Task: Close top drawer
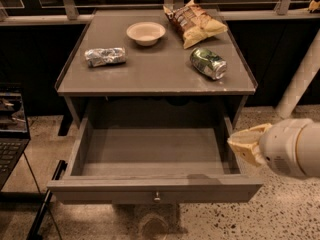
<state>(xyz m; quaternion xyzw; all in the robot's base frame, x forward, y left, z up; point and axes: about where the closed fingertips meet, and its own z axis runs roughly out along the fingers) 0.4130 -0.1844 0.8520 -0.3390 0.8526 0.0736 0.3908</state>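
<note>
The top drawer [155, 188] is pulled far out of the grey-brown table toward me, empty inside, with a small round metal knob [157, 197] at the centre of its front panel. My gripper [245, 145] comes in from the right on a thick white arm. Its tan tip sits just outside the drawer's right side wall, near the front corner, about level with the rim. The other drawer fronts are out of view.
On the tabletop [150, 79] lie a white bowl [145, 33], a crumpled silver wrapper [105, 57], a chip bag [194, 22] and a green can [208, 63] on its side. A laptop [10, 134] stands at the left. Speckled floor surrounds the table.
</note>
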